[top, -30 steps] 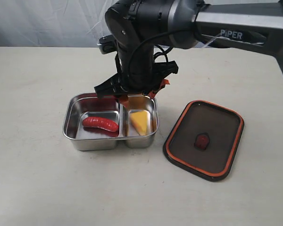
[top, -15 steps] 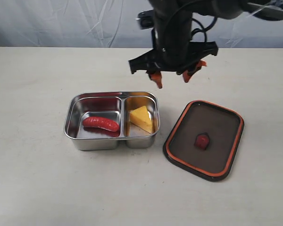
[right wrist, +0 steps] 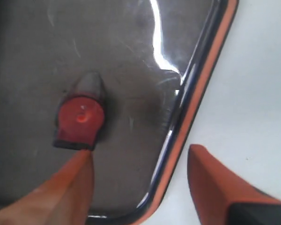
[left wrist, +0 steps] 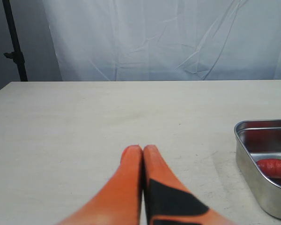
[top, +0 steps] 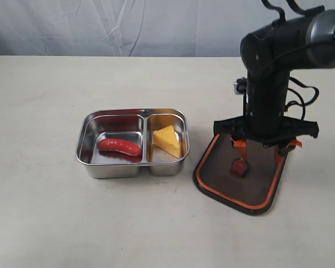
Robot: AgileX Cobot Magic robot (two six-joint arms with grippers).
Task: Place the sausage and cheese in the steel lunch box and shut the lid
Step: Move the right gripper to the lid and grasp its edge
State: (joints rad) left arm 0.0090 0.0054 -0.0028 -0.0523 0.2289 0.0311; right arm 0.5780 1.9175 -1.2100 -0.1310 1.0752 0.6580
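While the right tool (top: 261,151) stands wide, its fingers straddle an edge of the lid (top: 223,180).

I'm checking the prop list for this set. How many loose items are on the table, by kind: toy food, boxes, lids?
Toy food: 2, the sausage and the cheese
Boxes: 1, the steel lunch box
Lids: 1, the lid
Total: 4

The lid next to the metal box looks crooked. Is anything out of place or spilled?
Nothing is spilled or damaged. The lid lies on the table, off the steel lunch box and turned askew to it. The sausage and cheese sit in separate compartments. The open right gripper hangs over the lid.
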